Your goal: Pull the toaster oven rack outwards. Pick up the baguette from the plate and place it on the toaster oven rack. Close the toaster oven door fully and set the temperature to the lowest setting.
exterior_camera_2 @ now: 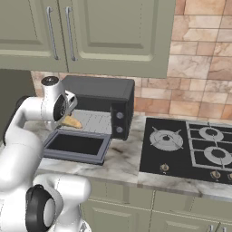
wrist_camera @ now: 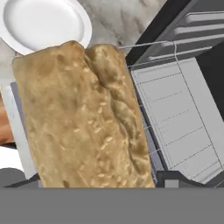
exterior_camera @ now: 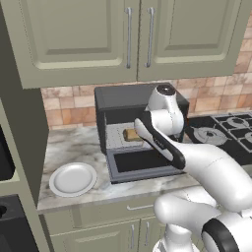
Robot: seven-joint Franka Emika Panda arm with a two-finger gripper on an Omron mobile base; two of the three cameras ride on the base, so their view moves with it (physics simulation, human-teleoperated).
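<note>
one baguette [wrist_camera: 83, 118] lies close under the gripper, its long axis running away from the camera toward the empty plate [wrist_camera: 26, 26], above the pulled-out toaster oven rack [wrist_camera: 175, 109]. the fingers are hidden behind the bread, so whether they clasp it cannot be told. bare wire grid lies beside the loaf, with the toaster oven door [exterior_camera: 142, 165] dropped open below.

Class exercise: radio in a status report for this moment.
Gripper holding baguette over pulled-out rack. Plate empty. Oven door down. Nothing in the way.
</note>
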